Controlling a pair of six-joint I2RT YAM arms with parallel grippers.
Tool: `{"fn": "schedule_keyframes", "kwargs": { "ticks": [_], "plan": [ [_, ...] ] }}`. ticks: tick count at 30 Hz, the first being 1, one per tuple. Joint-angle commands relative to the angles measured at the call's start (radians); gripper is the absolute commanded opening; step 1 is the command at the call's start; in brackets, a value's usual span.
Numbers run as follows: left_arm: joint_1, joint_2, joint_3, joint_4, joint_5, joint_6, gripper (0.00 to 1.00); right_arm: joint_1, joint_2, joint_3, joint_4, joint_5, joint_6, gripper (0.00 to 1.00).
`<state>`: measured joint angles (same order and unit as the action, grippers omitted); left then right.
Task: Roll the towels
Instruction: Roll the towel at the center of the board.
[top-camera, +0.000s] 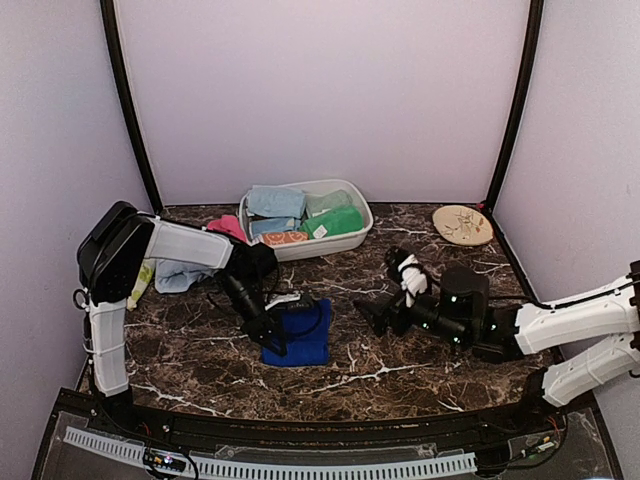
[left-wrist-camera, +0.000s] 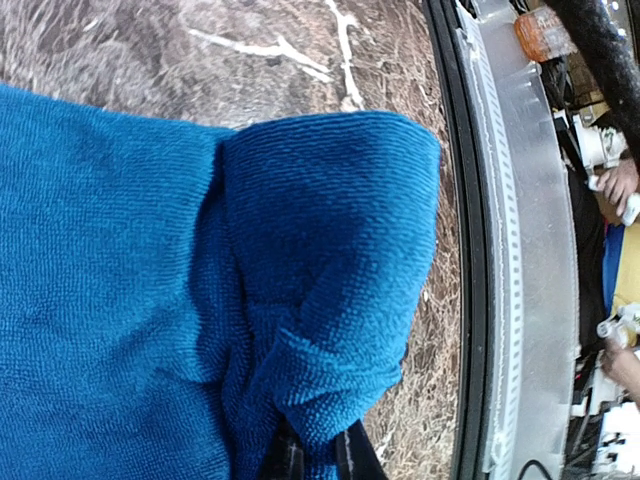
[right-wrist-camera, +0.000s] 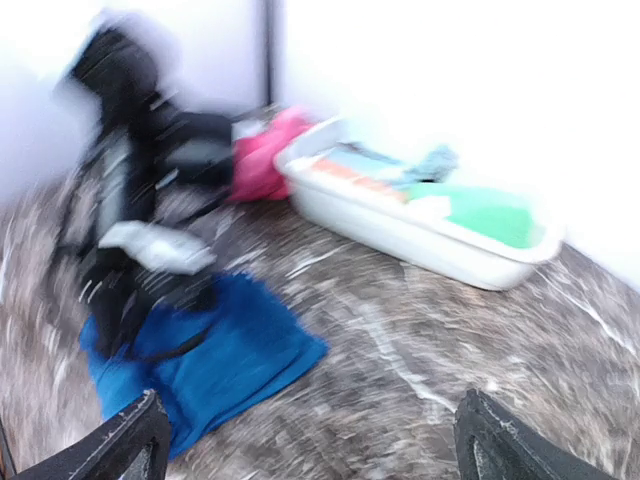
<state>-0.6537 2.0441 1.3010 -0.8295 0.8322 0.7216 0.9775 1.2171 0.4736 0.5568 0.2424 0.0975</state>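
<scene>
A royal blue towel (top-camera: 300, 336) lies flat on the marble table, in front of the tub. My left gripper (top-camera: 272, 345) is shut on its near-left corner. In the left wrist view a fold of the blue towel (left-wrist-camera: 330, 300) is pinched between the two dark fingers (left-wrist-camera: 290, 455), and the left gripper (left-wrist-camera: 322, 452) is mostly hidden by cloth. My right gripper (top-camera: 383, 295) stands open to the right of the towel, apart from it. In the blurred right wrist view the right gripper (right-wrist-camera: 320, 450) holds nothing, and the blue towel (right-wrist-camera: 210, 360) lies ahead on the left.
A white tub (top-camera: 300, 250) at the back holds pale blue (top-camera: 275, 202) and green (top-camera: 335, 222) towels. A pink towel (top-camera: 228, 226) lies left of it, and a pale cloth (top-camera: 180, 275) under the left arm. A tan plate (top-camera: 463, 224) sits at the back right.
</scene>
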Motion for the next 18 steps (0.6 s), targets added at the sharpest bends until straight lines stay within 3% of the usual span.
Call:
{"fn": "schedule_keyframes", "kwargs": {
  "ticks": [1,7,18],
  "plan": [
    [-0.003,0.076,0.018,-0.023,-0.139,-0.060,0.00,0.197,0.085,-0.041,0.077,0.081,-0.438,0.97],
    [0.004,0.142,0.040,-0.037,-0.184,-0.085,0.00,0.333,0.285,0.031,0.131,0.046,-0.666,0.84],
    [0.022,0.183,0.071,-0.082,-0.149,-0.078,0.00,0.349,0.612,0.248,0.155,-0.084,-0.837,0.62]
  ]
}}
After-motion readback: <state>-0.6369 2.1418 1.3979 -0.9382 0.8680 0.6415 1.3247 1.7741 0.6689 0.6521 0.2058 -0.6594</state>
